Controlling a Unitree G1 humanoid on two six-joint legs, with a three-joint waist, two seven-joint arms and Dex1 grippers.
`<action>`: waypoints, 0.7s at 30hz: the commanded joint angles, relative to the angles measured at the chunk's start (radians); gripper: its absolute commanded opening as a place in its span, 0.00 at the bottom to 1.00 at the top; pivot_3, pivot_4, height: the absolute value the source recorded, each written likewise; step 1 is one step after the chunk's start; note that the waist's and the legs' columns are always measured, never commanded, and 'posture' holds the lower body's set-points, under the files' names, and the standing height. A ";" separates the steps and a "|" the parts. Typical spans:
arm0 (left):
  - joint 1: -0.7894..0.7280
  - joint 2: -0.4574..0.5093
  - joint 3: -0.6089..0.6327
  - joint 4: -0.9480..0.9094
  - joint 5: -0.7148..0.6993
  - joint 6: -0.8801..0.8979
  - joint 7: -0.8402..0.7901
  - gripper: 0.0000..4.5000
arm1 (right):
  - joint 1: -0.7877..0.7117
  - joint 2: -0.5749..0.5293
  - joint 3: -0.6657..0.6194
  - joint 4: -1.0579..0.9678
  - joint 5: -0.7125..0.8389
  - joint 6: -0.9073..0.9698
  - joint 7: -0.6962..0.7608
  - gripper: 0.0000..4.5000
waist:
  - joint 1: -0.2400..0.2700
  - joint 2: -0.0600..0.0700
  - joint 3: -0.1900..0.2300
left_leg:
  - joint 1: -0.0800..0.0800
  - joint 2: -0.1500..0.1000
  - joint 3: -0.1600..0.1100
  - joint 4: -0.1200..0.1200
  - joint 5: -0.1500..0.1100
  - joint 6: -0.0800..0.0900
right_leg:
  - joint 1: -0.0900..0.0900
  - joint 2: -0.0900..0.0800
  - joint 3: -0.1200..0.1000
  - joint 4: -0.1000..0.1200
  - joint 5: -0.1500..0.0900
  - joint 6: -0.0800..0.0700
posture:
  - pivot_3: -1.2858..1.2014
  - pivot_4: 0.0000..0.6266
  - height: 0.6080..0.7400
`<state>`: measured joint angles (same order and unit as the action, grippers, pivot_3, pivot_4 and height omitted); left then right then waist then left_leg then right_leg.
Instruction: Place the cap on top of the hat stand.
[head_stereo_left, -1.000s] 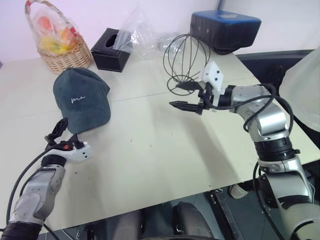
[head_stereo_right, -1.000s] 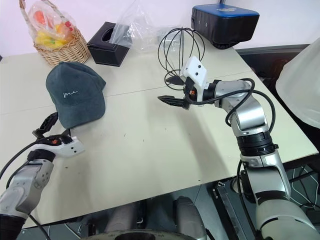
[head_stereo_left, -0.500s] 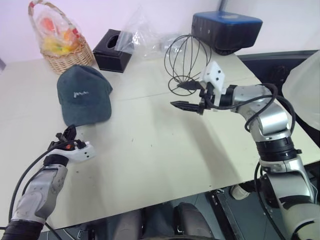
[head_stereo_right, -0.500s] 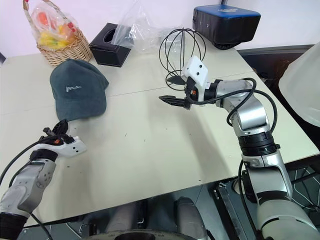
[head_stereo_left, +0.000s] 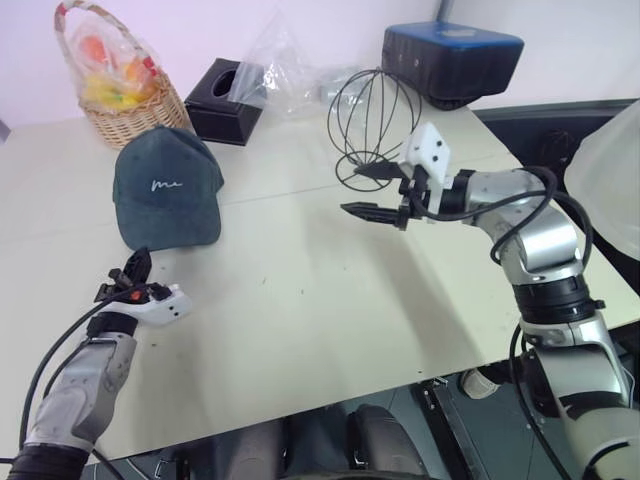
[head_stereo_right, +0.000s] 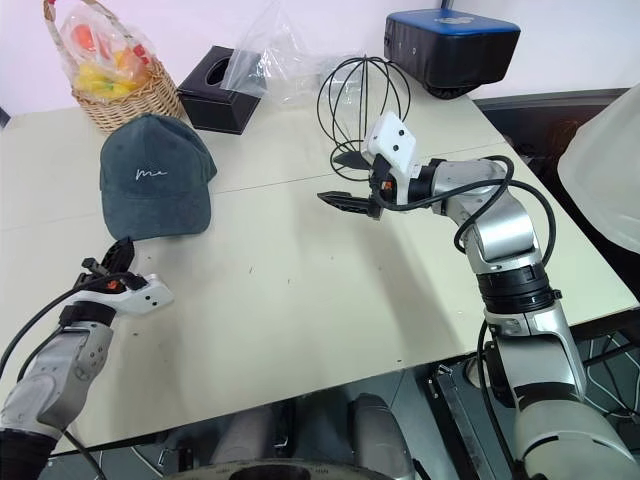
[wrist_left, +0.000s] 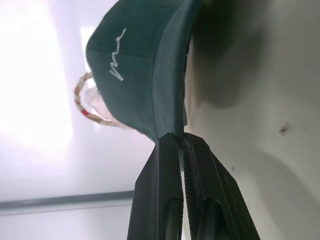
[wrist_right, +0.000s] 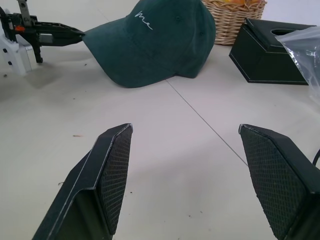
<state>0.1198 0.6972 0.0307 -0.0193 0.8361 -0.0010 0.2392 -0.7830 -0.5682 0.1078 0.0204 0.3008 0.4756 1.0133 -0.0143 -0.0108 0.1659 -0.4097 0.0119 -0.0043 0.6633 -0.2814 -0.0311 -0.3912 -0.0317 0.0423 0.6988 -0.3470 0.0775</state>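
The cap lies on the table near its left side, crown up, brim toward the robot, just in front of the basket and well apart from the hat stand, which stands upright farther right, beside the black box and the clear bag. The left gripper is at the brim's near edge with its jaws pressed together; in the left wrist view the two fingertips meet right at the brim's rim, so it looks like a pinch on the fabric edge, though whether cloth is actually caught between them I cannot tell. Taking the stiff brim makes sense: it is the one firm part, and lifting by it would leave the crown hollow to drop over the wire globe. The right gripper hovers over the table just in front of the stand's base with its jaws spread wide and nothing in them, pointing toward the cap, probably waiting to steady the stand or to help with the cap. The only writing is small white cursive stitching on the cap's front, which seems to read "me"; the blue-topped case at the back shows no label I can read.
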 joint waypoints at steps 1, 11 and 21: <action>0.014 -0.017 0.039 -0.008 -0.045 -0.028 0.044 0.00 | -0.010 -0.005 -0.027 -0.039 0.016 -0.007 -0.007 0.77 | 0.000 0.000 0.000 | 0.000 0.000 0.000 0.000 0.000 0.000 | 0.000 0.000 0.000 0.000 0.000 0.000 | 0.52 0.24 1.00; 0.026 -0.047 0.079 -0.016 -0.110 -0.106 0.117 0.00 | -0.016 -0.002 -0.024 -0.033 0.012 -0.016 -0.010 0.77 | 0.000 0.000 0.000 | 0.000 0.000 0.000 0.000 0.000 0.000 | 0.000 0.000 0.000 0.000 0.000 0.000 | 0.52 0.24 1.00; 0.004 -0.051 0.078 -0.070 -0.087 -0.153 0.161 0.00 | -0.023 -0.006 -0.027 -0.026 0.011 -0.023 -0.006 0.77 | 0.000 0.000 0.000 | 0.000 0.000 0.000 0.000 0.000 0.000 | 0.000 0.000 0.000 0.000 0.000 0.000 | 0.52 0.24 1.00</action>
<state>0.1411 0.6431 0.0751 -0.0407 0.7405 -0.1417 0.3740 -0.7834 -0.5684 0.1078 0.0205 0.3000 0.4733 1.0072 -0.0141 -0.0112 0.1661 -0.4098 0.0119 -0.0043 0.6633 -0.2814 -0.0311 -0.3913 -0.0317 0.0423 0.6985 -0.3470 0.0775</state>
